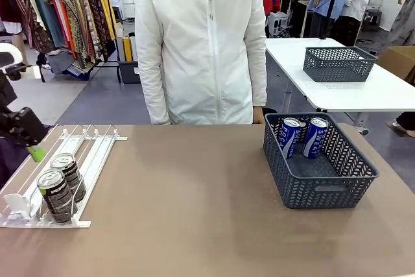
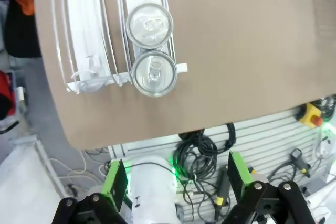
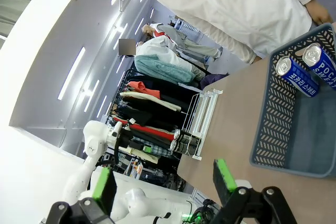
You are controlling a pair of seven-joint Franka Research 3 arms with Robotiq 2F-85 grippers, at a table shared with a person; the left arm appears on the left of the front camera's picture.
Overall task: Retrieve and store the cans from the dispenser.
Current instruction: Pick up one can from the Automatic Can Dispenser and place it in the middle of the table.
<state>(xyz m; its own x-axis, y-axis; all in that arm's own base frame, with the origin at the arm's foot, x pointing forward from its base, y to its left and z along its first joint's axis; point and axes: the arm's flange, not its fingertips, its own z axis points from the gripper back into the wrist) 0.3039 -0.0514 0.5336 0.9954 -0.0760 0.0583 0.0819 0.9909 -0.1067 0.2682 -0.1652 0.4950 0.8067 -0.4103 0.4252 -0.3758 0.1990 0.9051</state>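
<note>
From the front, two dark, silver-topped cans [image 1: 56, 194] stand one behind the other at the near, stopper end of the flat white railed dispenser [image 1: 97, 142] on the left of the brown table [image 1: 194, 212]. Two blue Pocari Sweat cans [image 1: 290, 137] lean inside the dark grey lattice basket [image 1: 331, 189] on the right, and the left gripper [image 1: 35, 152] hangs just beside the rack's outer edge. The left wrist camera looks down on both dark cans' lids, touching each other in one lane. This gripper's jaws stand wide apart and hold nothing, out past the table's edge. The pick, I judge, needs the gripper brought over the front can, with its fingers straddling the can squarely, clear of its neighbour and the rails. The right wrist camera shows the right gripper [image 3: 164, 183] high above the table, jaws spread and empty, with the basket ahead.
</note>
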